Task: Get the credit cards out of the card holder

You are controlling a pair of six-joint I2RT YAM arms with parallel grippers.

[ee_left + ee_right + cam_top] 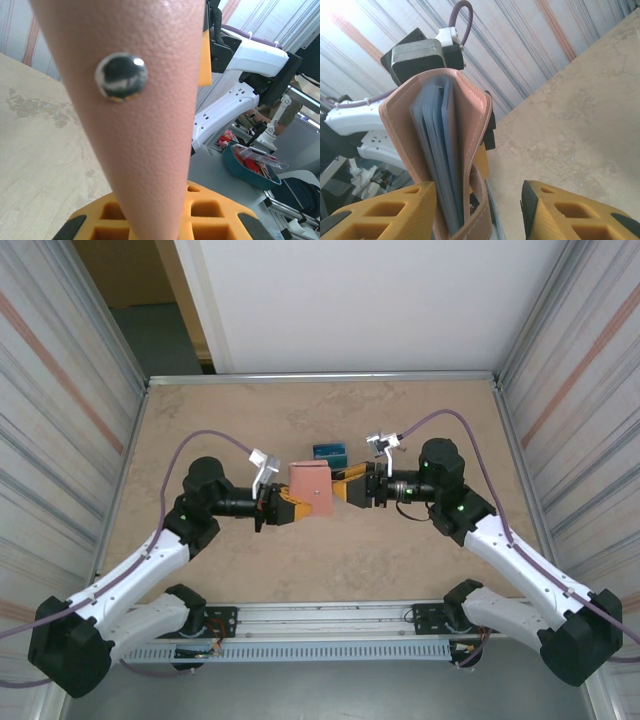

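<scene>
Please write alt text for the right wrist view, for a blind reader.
A pink card holder, blue-grey cards showing in its open edge, sits between the open yellow fingers of the right gripper. A beige table lies to the right.

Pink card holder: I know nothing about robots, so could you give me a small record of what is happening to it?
card holder: salmon pink, held up above the table, open edge facing the right arm
left gripper: shut on the card holder
right gripper: open, the holder's open edge between its fingers
credit cards: blue-grey, tucked inside the holder
behind: dark stand with teal cards, on the table
</scene>
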